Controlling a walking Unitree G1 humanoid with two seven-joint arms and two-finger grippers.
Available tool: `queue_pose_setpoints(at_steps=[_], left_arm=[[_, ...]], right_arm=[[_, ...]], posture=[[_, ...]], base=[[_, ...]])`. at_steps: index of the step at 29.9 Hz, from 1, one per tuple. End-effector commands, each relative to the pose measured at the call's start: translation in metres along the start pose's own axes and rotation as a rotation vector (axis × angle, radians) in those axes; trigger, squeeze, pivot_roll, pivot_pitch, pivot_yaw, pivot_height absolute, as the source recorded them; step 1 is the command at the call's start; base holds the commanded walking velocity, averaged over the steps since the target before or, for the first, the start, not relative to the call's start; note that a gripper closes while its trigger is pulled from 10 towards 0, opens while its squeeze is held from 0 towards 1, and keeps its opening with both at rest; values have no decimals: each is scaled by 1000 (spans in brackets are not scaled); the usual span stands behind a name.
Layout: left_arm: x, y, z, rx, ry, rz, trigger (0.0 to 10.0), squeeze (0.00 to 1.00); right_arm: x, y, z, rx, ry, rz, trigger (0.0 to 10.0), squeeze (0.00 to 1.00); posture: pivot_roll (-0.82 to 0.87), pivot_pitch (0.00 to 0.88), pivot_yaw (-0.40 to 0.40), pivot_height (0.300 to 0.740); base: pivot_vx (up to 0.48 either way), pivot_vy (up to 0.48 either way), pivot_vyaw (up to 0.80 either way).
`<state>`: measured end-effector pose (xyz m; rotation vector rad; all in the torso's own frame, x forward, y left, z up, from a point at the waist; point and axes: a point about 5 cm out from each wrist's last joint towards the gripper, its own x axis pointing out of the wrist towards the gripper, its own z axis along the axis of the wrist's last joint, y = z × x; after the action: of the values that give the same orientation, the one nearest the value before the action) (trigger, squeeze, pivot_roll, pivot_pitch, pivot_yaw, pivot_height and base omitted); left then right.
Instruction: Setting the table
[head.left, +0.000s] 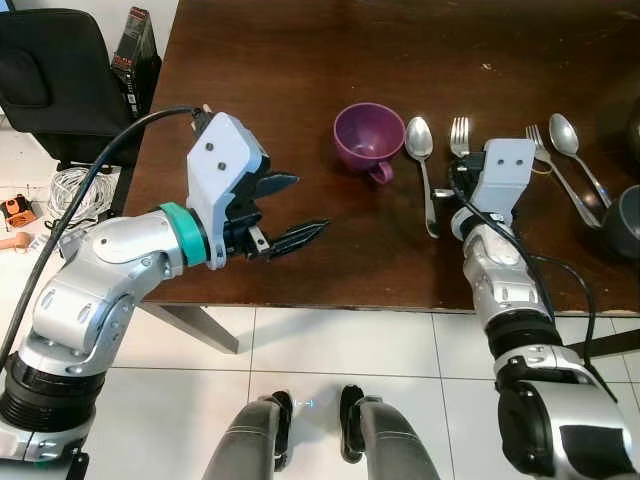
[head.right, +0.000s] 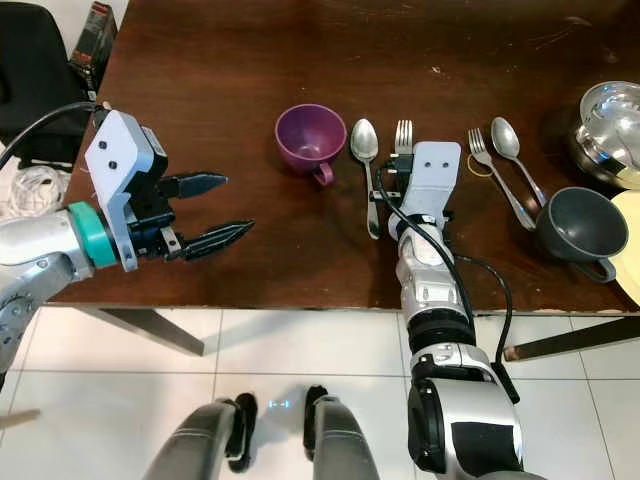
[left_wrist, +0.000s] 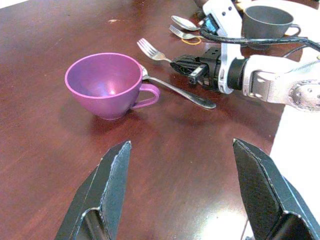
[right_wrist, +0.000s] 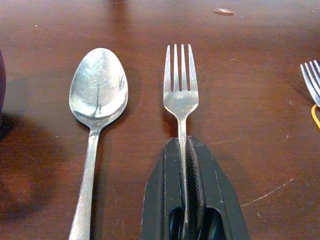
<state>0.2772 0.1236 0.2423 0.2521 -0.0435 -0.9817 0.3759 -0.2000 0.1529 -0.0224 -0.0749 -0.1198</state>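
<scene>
A purple cup (head.left: 367, 138) stands on the dark wooden table (head.left: 300, 80), handle toward me. Just right of it lie a spoon (head.left: 419, 140) and a fork (head.left: 459, 135), side by side, tines and bowl pointing away from me. My right gripper (right_wrist: 182, 145) is shut on the fork's handle (right_wrist: 180, 85), low on the table. My left gripper (head.left: 310, 205) hovers open over the table's near edge, left of the cup and apart from it. Nothing is between its fingers (left_wrist: 112, 185).
Farther right lie a second fork (head.left: 545, 150) and a second spoon (head.left: 565, 135). Beyond them are a grey cup (head.right: 580, 230), a steel bowl (head.right: 612, 115) and a yellow plate's rim (head.right: 630, 240). A black chair (head.left: 50, 80) stands at the table's left end.
</scene>
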Motion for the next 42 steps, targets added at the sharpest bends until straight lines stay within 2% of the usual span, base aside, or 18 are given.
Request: queue_pose_setpoints(at_steps=[1,2,13,16,17,19,21,22,24,30,39,40,41,42], left_arm=[[-1,-4,0,-1,7,-18,10000,0],[-1,-4,0,-3,8,-15,10000,0],[1,-4,-1,-8,5,-7,10000,0],[1,-5,0,-11,3,-3,10000,0],[2,-5,0,-14,2,0,10000,0],[2,-5,0,-14,2,0,10000,0],[2,-5,0,-15,0,3,10000,0],[3,-4,1,-17,-4,16,10000,0],[3,-4,1,-17,-4,16,10000,0],[8,4,3,-15,-28,113,10000,0],[10,11,2,-9,-35,190,10000,0],[11,18,1,-14,-43,272,10000,0],[11,18,1,-14,-43,272,10000,0],[13,25,-1,-21,-53,349,10000,0]], right_arm=[[-6,-5,-15,8,47,-21,10000,290],[-6,-5,-15,9,46,-23,10000,1000],[-3,-7,-5,6,0,-21,10000,1000],[-3,-7,6,6,-61,-10,10000,1000],[-3,-7,14,10,-102,-4,10000,0],[-3,-7,14,10,-102,-4,10000,0],[-4,-7,23,18,-145,4,10000,0],[-6,-6,35,35,-202,14,10000,0],[-6,-6,35,35,-202,14,10000,0],[-21,-9,75,82,-371,11,10000,0],[-31,-7,82,81,-408,14,10000,0],[-37,-5,86,68,-423,18,10000,0],[-37,-5,86,68,-423,18,10000,0],[-43,-4,87,60,-432,20,10000,0]], posture=[[125,228,97,740],[122,223,95,740],[113,219,84,740],[111,219,81,740],[109,220,79,740],[109,220,79,740],[108,222,80,740],[107,224,80,740],[107,224,80,740],[102,228,81,740],[100,230,80,740],[84,232,74,740],[84,232,74,740],[73,229,68,740]], base=[[0,0,0],[0,0,0],[0,0,0],[0,0,0],[0,0,0],[0,0,0],[0,0,0],[0,0,0],[0,0,0],[0,0,0],[0,0,0],[0,0,0],[0,0,0],[0,0,0]])
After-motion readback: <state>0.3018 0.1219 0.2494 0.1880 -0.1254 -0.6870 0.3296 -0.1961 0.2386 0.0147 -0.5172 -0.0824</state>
